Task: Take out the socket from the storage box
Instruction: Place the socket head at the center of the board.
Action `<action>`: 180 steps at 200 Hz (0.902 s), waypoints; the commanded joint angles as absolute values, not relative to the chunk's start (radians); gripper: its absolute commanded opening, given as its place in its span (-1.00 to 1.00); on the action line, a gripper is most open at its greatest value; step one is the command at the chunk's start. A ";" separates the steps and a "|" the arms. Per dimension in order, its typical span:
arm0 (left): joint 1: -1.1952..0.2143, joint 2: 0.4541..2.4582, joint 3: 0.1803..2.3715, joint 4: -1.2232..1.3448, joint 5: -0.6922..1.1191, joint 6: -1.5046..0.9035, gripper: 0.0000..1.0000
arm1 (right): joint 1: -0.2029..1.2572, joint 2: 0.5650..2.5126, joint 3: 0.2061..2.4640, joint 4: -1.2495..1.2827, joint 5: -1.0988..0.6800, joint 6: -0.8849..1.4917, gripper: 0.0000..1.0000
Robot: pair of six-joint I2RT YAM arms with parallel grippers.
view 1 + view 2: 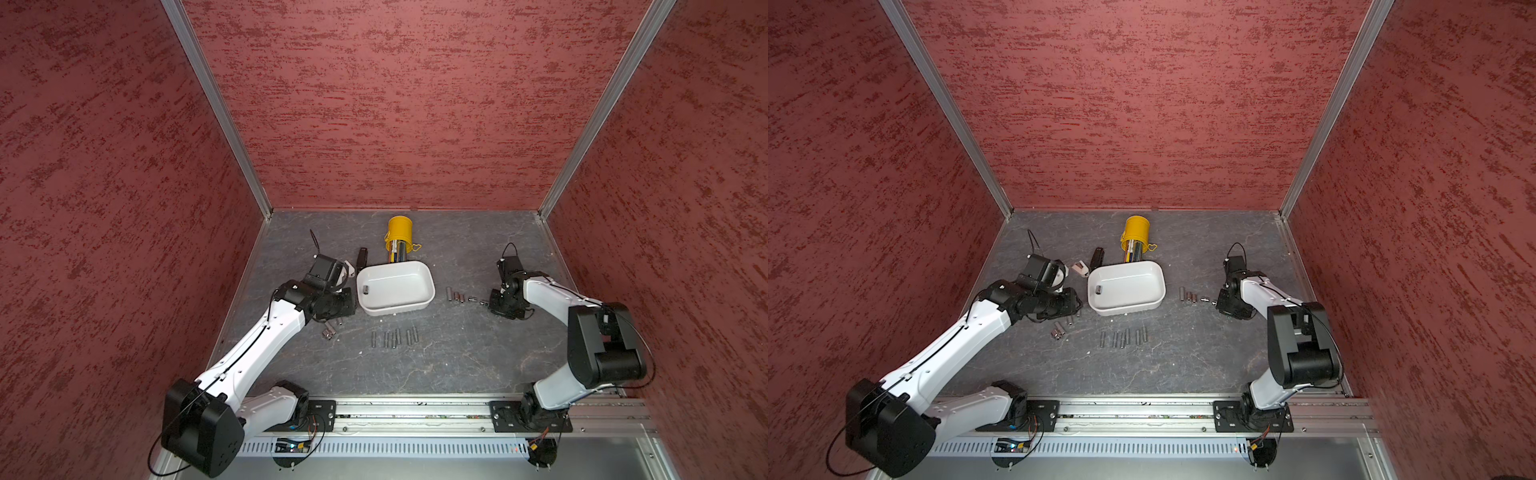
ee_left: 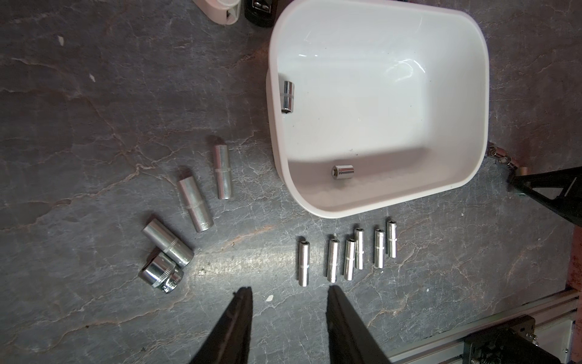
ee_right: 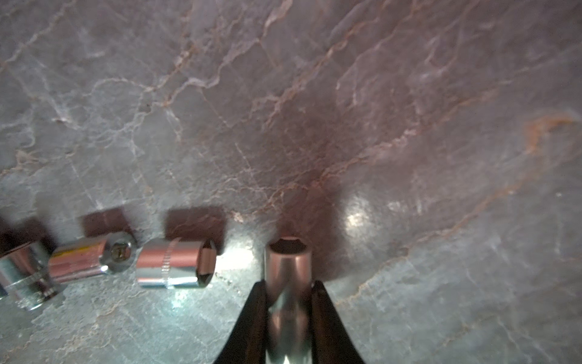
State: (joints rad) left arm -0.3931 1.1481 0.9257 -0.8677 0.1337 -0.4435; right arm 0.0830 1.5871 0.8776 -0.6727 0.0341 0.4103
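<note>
My right gripper [image 3: 289,285] clamps a socket [image 3: 288,261] well apart from the storage box [image 1: 395,309]; left gripper [image 2: 289,289] gapes empty.

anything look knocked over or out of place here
The yellow pen cup seems to lie on its side just behind the storage box, with its pens poking out of the open end toward the box. Nothing else stands out.

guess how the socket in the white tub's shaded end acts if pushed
The socket lies on its round side on the storage box's smooth floor, so it will probably roll. Polished metal: likely slippery, rigid, heavy for its size.
</note>
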 commanded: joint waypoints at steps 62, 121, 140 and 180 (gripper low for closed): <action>-0.399 1.141 0.923 -0.868 0.122 -0.436 -0.15 | 0.075 1.597 0.904 -0.650 0.021 0.416 -0.29; -0.401 1.139 0.928 -0.873 0.122 -0.436 -0.14 | 0.075 1.570 0.897 -0.656 0.016 0.417 -0.21; -0.406 1.142 0.939 -0.878 0.127 -0.437 -0.13 | 0.074 1.541 0.897 -0.668 0.010 0.419 -0.17; -0.429 1.206 1.033 -0.888 0.119 -0.414 -0.12 | 0.088 1.435 0.909 -0.707 0.030 0.415 -0.15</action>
State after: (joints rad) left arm -0.4099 1.1625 0.9535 -0.8875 0.1287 -0.4419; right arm 0.0818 1.5146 0.8783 -0.6777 0.0189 0.4122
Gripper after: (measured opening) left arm 0.438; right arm 0.423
